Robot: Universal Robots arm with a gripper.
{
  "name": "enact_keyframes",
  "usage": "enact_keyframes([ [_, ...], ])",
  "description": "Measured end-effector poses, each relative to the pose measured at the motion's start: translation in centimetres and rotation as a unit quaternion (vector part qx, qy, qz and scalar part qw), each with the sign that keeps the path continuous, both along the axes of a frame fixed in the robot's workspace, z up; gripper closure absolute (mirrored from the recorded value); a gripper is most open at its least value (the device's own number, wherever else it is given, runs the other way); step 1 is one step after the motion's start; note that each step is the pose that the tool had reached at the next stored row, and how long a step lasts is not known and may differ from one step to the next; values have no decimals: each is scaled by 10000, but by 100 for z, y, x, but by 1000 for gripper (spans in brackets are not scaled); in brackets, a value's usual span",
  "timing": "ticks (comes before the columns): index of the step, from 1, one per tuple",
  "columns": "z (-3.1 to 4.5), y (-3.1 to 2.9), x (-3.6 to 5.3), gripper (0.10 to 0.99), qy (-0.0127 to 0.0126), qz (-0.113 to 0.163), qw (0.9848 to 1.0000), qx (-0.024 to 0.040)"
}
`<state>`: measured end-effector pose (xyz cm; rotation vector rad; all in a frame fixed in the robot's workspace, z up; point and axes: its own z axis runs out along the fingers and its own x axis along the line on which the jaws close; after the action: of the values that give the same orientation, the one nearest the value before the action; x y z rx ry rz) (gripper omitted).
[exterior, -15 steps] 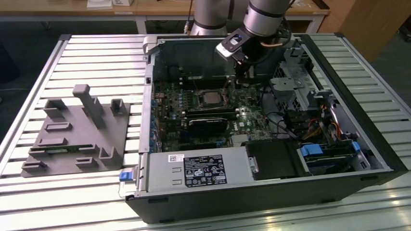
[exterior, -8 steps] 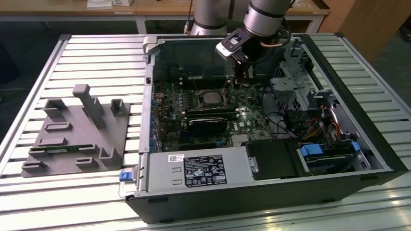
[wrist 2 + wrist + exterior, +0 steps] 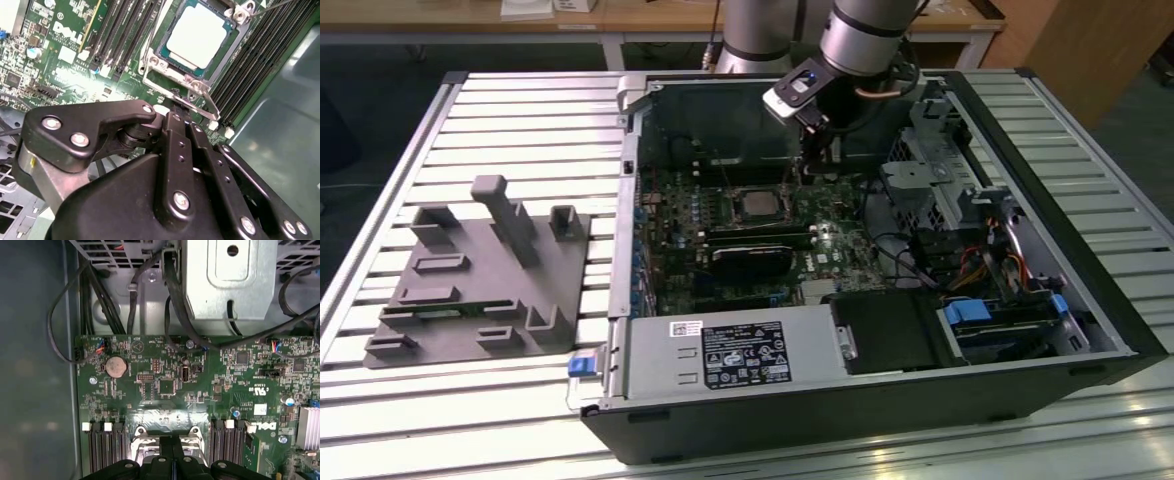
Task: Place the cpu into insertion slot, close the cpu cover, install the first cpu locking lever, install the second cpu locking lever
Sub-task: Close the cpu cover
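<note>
Memory slots (image 3: 120, 35) hem the insertion slot (image 3: 152, 75).

**Open computer case (image 3: 881, 400) on a slatted table (image 3: 520, 110)**
A fixture (image 3: 480, 270) lies on the table, at the exterior view's left of the case. Inside the case, the cpu (image 3: 199, 36) sits in the insertion slot (image 3: 172, 80), with the cpu cover (image 3: 234, 32) open and memory slots (image 3: 125, 30) on both sides. The gripper (image 3: 175, 105) hangs just beside the slot's edge.

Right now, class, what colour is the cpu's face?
The cpu is pale silver-grey; second wrist view shows it best.
</note>
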<state>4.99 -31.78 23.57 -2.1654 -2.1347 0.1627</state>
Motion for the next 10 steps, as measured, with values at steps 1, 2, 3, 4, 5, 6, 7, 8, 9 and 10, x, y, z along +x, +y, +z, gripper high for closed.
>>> enact_keyframes([
  [1, 0, 0, -14, 980, -8, 0, 10000, 0],
  [2, 0, 0, -26, 980, -16, -1, 10000, -1],
  [3, 0, 0, -39, 980, -24, -1, 10000, -1],
  [4, 0, 0, -53, 980, -34, -1, 10000, -1],
  [5, 0, 0, -67, 980, -46, 0, 10000, 0],
  [6, -1, 0, -81, 980, -61, 0, 10000, 0],
  [7, -1, 0, -98, 980, -81, 0, 10000, 0],
  [8, -2, 0, -114, 980, -102, -1, 9999, 0],
  [9, -3, 0, -131, 980, -125, -1, 9999, 0],
  [10, -4, 0, -147, 980, -146, -1, 9999, 0],
])
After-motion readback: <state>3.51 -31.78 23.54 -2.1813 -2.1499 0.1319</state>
